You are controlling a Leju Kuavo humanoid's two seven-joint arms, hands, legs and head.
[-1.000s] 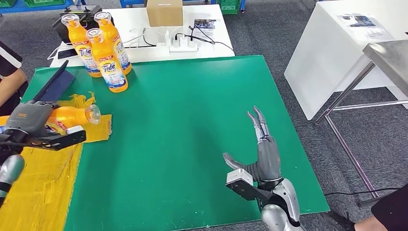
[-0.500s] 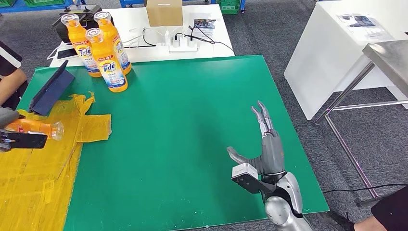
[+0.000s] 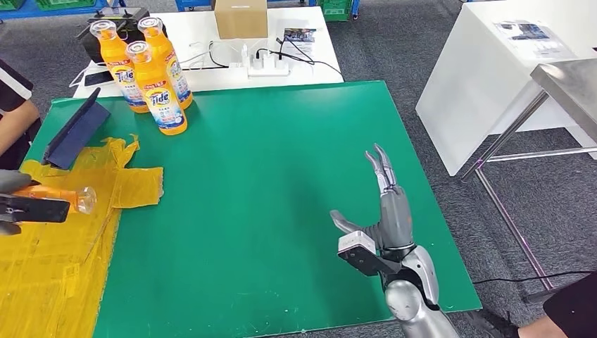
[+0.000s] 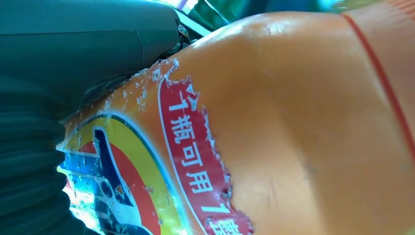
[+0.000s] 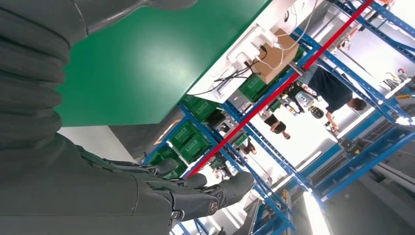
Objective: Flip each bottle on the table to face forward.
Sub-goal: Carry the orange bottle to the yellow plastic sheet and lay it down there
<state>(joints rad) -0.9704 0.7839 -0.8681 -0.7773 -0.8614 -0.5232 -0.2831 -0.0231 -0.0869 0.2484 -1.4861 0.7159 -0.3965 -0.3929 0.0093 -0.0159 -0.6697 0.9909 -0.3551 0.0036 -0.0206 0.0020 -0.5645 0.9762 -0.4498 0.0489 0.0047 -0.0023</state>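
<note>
Three bottles (image 3: 148, 67) stand close together at the far left corner of the green table (image 3: 267, 176), and I can read "Tide" on the front one's label. From my head, my left hand (image 3: 13, 193) is at the left edge of the table, over the yellow plastic sheet (image 3: 56, 267), holding a fourth bottle (image 3: 60, 197) on its side with its cap pointing toward the middle. My right hand (image 3: 384, 211) is near the right edge with its fingers spread and nothing in it. From my left wrist, the bottle (image 4: 293, 122) is pressed right against my hand (image 4: 73, 58), and its torn red sticker has Chinese words. From my right wrist, my fingers (image 5: 195, 193) are straight and apart. I think the smooth bottle could slip or roll as I turn it, and bump the others.
</note>
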